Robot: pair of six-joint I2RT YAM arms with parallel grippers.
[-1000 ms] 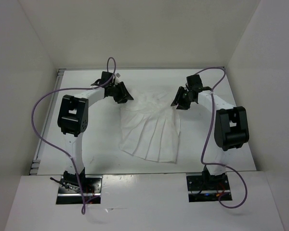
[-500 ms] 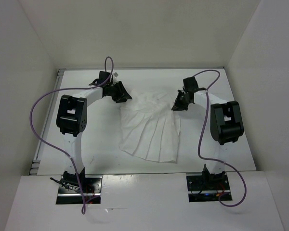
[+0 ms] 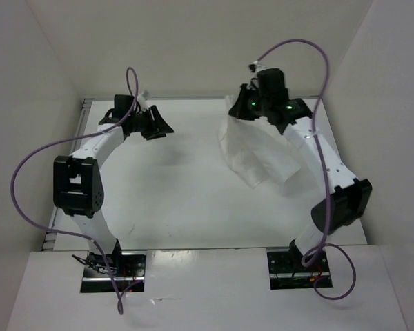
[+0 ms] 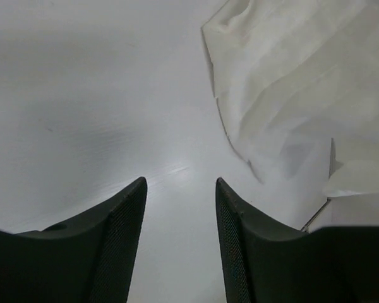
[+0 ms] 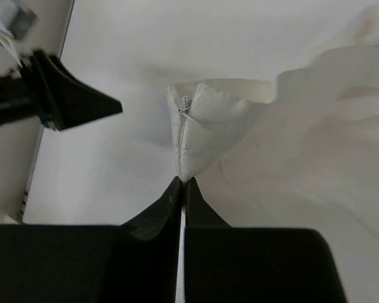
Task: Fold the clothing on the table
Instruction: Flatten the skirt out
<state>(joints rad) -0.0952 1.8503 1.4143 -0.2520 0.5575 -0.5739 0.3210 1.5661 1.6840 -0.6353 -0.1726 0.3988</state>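
The clothing (image 3: 261,155), white and pleated, hangs bunched in the air over the back right of the table (image 3: 172,196). My right gripper (image 3: 239,110) is raised there and shut on a hemmed corner of it; in the right wrist view the closed tips (image 5: 183,180) pinch the folded edge of the clothing (image 5: 205,123). Over the back left of the table, my left gripper (image 3: 160,127) stands apart from the fabric. It is open with nothing between its fingers (image 4: 180,184), and the clothing (image 4: 290,82) drapes ahead of it to the right.
White upright walls (image 3: 41,89) close in the table on three sides. A thin metal edge (image 3: 54,224) runs along the left. Purple cables (image 3: 27,165) loop off both arms. The black left gripper (image 5: 69,101) shows at the left of the right wrist view.
The clothing lay spread flat mid-table; the right gripper has shut on its corner and lifted it up toward the back right. The left arm has pulled away leftward, its fingers off the fabric.
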